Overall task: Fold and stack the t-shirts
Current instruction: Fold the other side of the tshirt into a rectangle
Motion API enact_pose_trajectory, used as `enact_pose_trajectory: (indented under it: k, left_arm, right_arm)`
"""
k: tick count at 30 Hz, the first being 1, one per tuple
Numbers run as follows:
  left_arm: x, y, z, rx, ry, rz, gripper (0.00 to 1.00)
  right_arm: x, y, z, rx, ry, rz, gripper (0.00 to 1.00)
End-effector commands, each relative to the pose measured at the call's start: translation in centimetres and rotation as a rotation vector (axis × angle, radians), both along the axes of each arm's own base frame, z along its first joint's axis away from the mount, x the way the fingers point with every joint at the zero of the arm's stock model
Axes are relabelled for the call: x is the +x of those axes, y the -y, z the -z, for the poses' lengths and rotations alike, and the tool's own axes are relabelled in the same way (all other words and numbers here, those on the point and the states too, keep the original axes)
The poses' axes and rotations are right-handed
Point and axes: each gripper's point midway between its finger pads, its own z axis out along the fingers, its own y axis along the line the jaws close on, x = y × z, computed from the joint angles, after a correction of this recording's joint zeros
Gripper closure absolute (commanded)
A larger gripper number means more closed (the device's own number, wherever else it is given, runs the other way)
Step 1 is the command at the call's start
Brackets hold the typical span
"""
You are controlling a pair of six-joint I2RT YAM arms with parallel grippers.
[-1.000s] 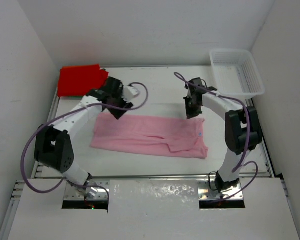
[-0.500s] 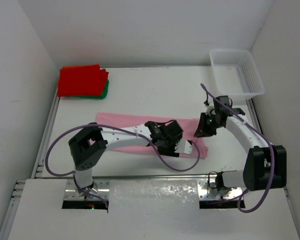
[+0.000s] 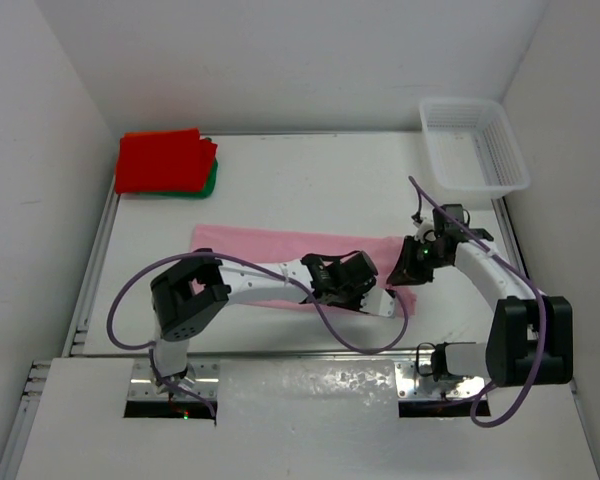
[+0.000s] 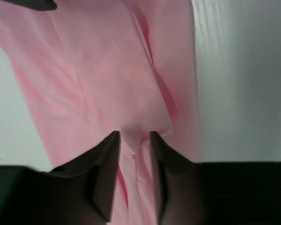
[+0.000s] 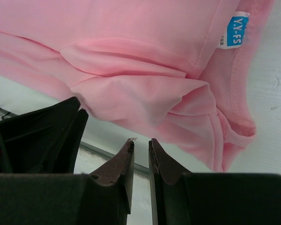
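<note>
The light pink t-shirt (image 3: pixel 270 243) lies stretched left to right across the middle of the table. My left gripper (image 3: pixel 358 288) is down on its near right part. In the left wrist view its fingers (image 4: pixel 133 138) stand a little apart, either side of a raised fold of the pink cloth (image 4: pixel 107 70). My right gripper (image 3: pixel 400 272) hovers at the shirt's right end, its jaws (image 5: pixel 140 143) a narrow gap apart and empty, just off the bunched edge of the shirt (image 5: pixel 131 37). The red t-shirt (image 3: pixel 160 160) sits folded on the green one (image 3: pixel 212 178) at the far left.
A white lattice basket (image 3: pixel 475 145) stands at the far right corner. The pink shirt's blue-and-white label (image 5: pixel 236 28) shows near its right end. The left arm lies across the near half of the white table (image 3: pixel 310 180), its purple cable looping toward the front edge.
The left arm swung from the far left by the red shirt to the pink shirt's near right part, its jaws narrowing. The right gripper came from the shirt's far edge toward me, to its right end.
</note>
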Motion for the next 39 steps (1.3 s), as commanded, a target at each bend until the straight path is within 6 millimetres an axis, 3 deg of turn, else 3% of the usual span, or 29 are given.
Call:
enact_pose_trajectory:
  k: [1,3,6,13,14,15,16,20,30,35,39]
  left_arm:
    - [0.7,0.5,0.8,-0.012,0.036,-0.006,0.73]
    - [0.6,0.4,1.0,-0.010,0.031,-0.006,0.80]
    - [0.5,0.4,1.3,-0.013,0.026,-0.015,0.98]
    - [0.7,-0.1,1.2,-0.003,0.019,-0.037,1.00]
    - [0.5,-0.2,1.3,0.006,0.015,-0.021,0.99]
    - [0.3,-0.4,1.4,0.022,0.021,0.003,0.83]
    - [0.0,-0.8,1.5,0.041,0.015,0.022,0.75]
    - [-1.1,-0.2,0.3,0.055,0.067,0.100,0.61]
    - [-3.7,0.2,0.3,0.124,0.130,0.206,0.63]
    - [-2.7,-1.1,1.8,0.187,0.239,0.229,0.65]
    - [-2.3,-0.5,1.6,0.164,0.260,0.216,0.67]
  right_arm:
    - [1.0,-0.3,-1.1,0.029,0.065,-0.005,0.83]
    - [1.3,0.4,-1.2,0.026,0.066,0.020,0.83]
    - [1.3,0.7,-1.3,0.026,0.063,0.032,0.83]
    - [1.3,1.3,-1.6,0.019,0.070,0.047,0.83]
    - [1.2,1.4,-1.5,0.019,0.068,0.050,0.83]
    - [1.2,1.4,-1.5,0.017,0.070,0.049,0.83]
    - [1.2,1.4,-1.5,0.022,0.070,0.050,0.83]
    - [1.3,1.3,-1.4,0.028,0.067,0.048,0.83]
    - [1.2,1.3,-1.4,0.034,0.069,0.049,0.84]
    - [1.4,1.2,-1.6,0.046,0.078,0.051,0.84]
    - [1.2,1.2,-1.5,0.048,0.080,0.053,0.84]
